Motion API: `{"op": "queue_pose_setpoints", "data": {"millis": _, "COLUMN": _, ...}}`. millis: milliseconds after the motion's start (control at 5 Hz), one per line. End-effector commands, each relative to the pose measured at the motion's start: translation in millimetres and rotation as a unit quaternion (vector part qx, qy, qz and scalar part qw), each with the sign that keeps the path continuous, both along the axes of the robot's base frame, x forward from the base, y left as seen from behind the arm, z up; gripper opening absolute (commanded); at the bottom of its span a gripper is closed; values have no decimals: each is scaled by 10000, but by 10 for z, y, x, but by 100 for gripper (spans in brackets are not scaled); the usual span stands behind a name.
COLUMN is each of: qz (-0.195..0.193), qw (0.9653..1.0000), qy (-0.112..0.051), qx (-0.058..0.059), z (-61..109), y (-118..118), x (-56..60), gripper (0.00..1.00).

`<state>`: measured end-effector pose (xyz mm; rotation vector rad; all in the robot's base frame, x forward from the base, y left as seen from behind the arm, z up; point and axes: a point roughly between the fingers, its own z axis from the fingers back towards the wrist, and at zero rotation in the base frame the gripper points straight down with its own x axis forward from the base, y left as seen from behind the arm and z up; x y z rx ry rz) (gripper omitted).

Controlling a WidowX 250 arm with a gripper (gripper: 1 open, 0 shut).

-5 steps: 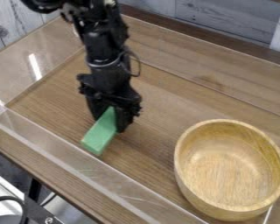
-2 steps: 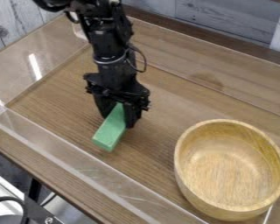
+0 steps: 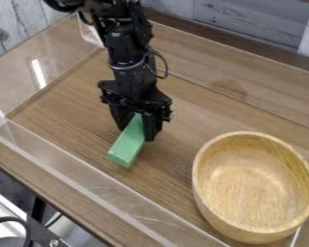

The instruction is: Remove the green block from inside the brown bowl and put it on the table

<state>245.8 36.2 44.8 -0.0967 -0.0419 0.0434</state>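
The green block [image 3: 127, 147] is a flat bright green bar, tilted, with its lower end at the table [image 3: 61, 111] and its upper end between my fingers. My gripper [image 3: 136, 125] points straight down and is shut on that upper end, its black fingers on either side. The brown bowl [image 3: 253, 138] stands at the right front on the table, light tan wood with a thick rim, and nothing lies in it. The block is left of the bowl, a short gap away from its rim.
A low clear acrylic wall [image 3: 67, 172] runs along the table's near edge, just in front of the block. Another clear wall [image 3: 28, 43] lines the left side. Bare wood-grain tabletop lies left of and behind the arm.
My gripper has shifted to the right, toward the bowl, carrying the green block along with it. The bowl has stayed in place.
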Motion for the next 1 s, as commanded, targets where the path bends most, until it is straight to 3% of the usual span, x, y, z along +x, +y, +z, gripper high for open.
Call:
{"op": "queue_pose_setpoints", "data": {"millis": 0, "qz": -47, "qw": 9997, "qy": -249, "qx": 17, "z": 126, "y": -12, "x": 130, "gripper": 0}}
{"op": "queue_pose_setpoints", "data": {"millis": 800, "qz": -79, "qw": 9996, "qy": -274, "qx": -84, "z": 143, "y": -65, "x": 147, "gripper": 0}}
